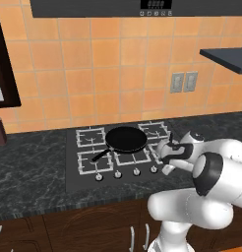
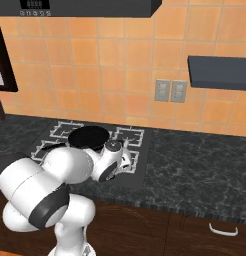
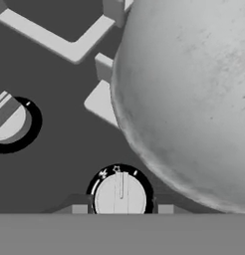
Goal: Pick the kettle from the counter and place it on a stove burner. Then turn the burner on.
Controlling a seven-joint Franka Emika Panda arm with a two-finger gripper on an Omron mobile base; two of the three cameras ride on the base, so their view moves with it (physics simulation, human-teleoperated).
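Over the cooktop's front right burner, where the kettle already sits, the gripper straddles a knob — jaws' state untellable — and crowding the kettle could nudge it or turn the wrong knob.

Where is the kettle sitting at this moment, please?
In the left base view the kettle sits on the front right burner of the cooktop, just right of the frying pan, partly hidden behind the arm.
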